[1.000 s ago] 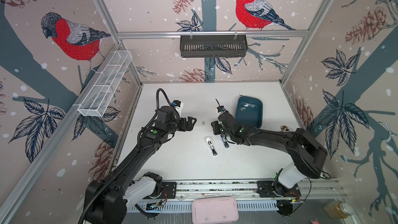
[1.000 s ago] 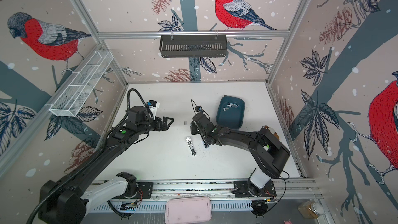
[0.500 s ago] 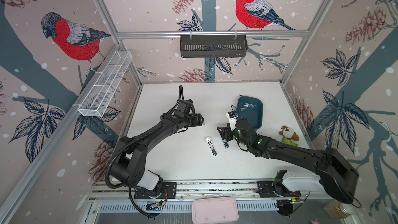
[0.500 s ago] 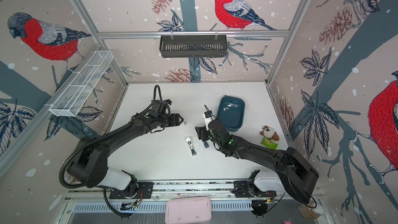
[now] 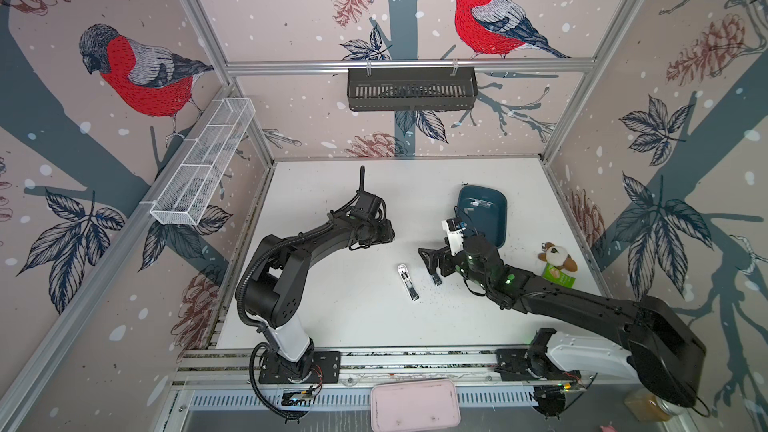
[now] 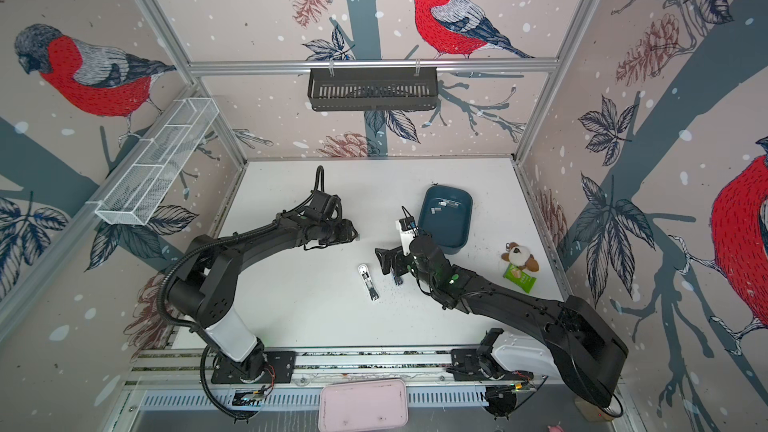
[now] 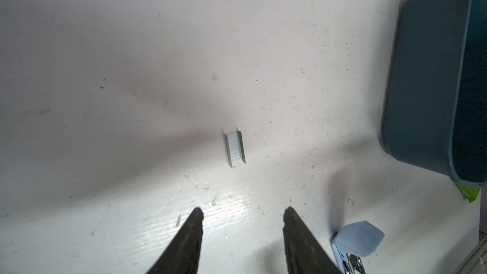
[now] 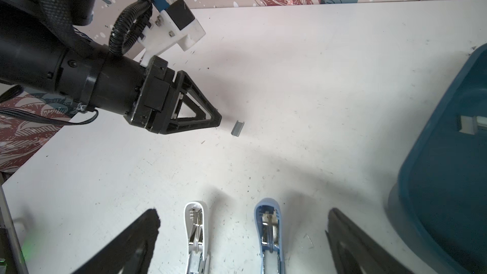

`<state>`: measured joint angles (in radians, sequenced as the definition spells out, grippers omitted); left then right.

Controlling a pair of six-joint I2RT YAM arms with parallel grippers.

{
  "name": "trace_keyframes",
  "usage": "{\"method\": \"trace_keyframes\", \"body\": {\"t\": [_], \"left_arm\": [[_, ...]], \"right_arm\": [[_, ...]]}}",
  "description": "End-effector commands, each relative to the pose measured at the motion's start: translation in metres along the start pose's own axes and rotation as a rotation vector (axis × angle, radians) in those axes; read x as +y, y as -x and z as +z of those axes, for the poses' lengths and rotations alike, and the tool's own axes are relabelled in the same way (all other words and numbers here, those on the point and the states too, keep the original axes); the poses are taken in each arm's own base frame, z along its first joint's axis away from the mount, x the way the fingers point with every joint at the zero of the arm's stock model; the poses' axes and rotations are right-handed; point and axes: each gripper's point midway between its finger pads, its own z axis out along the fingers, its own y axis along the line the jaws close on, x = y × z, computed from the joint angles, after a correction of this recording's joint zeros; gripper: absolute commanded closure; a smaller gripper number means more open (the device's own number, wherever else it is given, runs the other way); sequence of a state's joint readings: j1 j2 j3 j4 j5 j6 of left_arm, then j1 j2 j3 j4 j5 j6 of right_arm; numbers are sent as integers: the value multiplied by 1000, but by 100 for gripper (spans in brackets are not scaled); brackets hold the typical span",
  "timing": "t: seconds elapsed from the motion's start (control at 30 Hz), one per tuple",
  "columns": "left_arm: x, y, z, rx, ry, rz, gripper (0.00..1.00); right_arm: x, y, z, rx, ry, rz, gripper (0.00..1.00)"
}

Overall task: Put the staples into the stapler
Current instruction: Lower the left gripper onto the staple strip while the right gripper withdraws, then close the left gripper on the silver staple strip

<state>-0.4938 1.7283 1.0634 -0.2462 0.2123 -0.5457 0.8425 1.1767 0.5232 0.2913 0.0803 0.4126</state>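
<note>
Teal tray [image 5: 494, 222] taken as reference.

- One short strip of staples [image 7: 235, 149] lay loose on the white table [image 5: 332, 313], well apart from the tray on the side toward the left arm.
- A few spare strips [image 6: 446, 204] lay inside the tray.
- Left gripper [image 7: 243, 210] pointed at the loose strip, just short of it. Its jaws were partly spread with nothing between them.
- White stapler [image 8: 196, 233] and blue stapler [image 8: 270, 233] lay side by side, opened, metal channels showing. Both were nearer the robot's base than the tray.
- Right gripper [image 8: 243, 214] stood over both staplers, jaws wide and flanking them, gripping neither.
- Fingertips probably clear of the table; the view was too poor to be sure.
</note>
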Motion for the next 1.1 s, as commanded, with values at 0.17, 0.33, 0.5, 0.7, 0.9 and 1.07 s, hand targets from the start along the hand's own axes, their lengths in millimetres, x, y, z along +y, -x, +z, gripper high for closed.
{"method": "trace_keyframes", "body": {"t": [0.17, 0.33, 0.5, 0.7, 0.9, 1.07], "left_arm": [[5, 5, 15, -4, 40, -2, 57], [8, 3, 25, 15, 52, 3, 63], [7, 6, 29, 17, 59, 10, 66], [10, 4, 34, 32, 71, 15, 74], [12, 2, 37, 39, 75, 17, 76], [15, -4, 44, 62, 80, 15, 79]], "right_arm": [[-9, 3, -3, -25, -27, 19, 0], [-11, 9, -3, -45, -35, 16, 0], [-14, 10, -2, -48, -39, 19, 0], [-14, 10, -2, -49, -37, 22, 0], [-14, 9, 1, -46, -40, 21, 0], [-14, 10, 2, -49, -41, 28, 0]]}}
